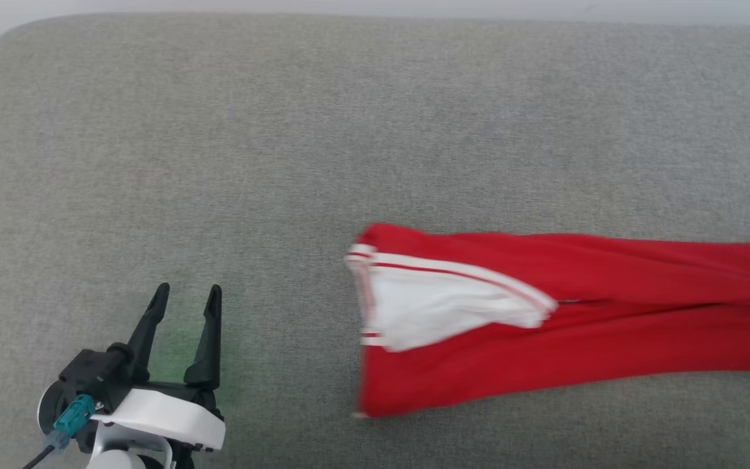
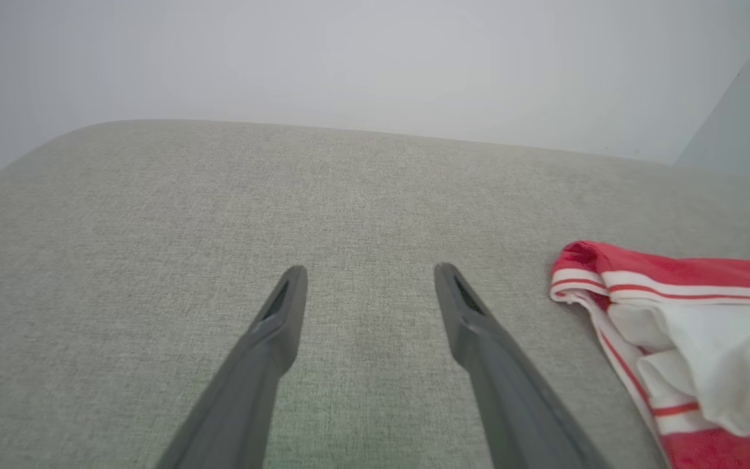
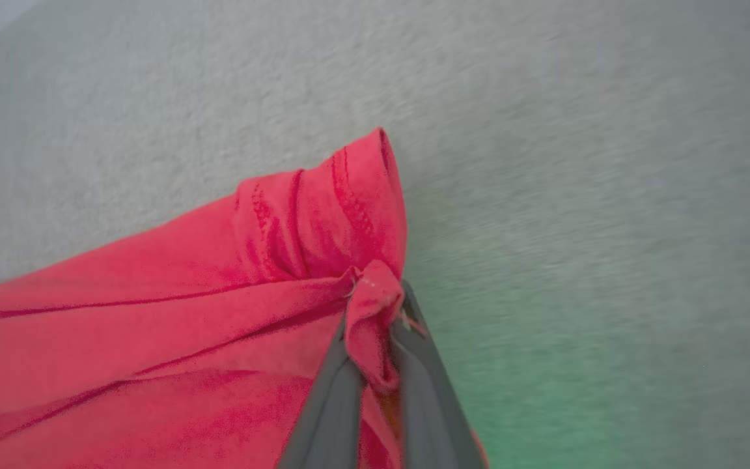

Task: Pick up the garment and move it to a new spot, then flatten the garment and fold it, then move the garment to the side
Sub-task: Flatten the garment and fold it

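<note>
The garment [image 1: 544, 326] lies in a long strip on the cushion [image 1: 284, 130], with the right gripper [image 3: 378, 311] clenched on its red hem, so a lift or drag looks in hand. The left gripper [image 1: 189, 290] stands released, apart from the garment's sleeve end; next the right arm must likely lift without losing that thin pinch

Bare grey cushion [image 1: 349, 130] surrounds the left pincer [image 1: 189, 288]; garment [image 1: 544, 339] blocks rightward.

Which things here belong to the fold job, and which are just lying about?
Job: garment; right gripper, shut on its red edge; left gripper, open, off the cloth.
Not job: grey cushion underneath; pale wall behind.
</note>
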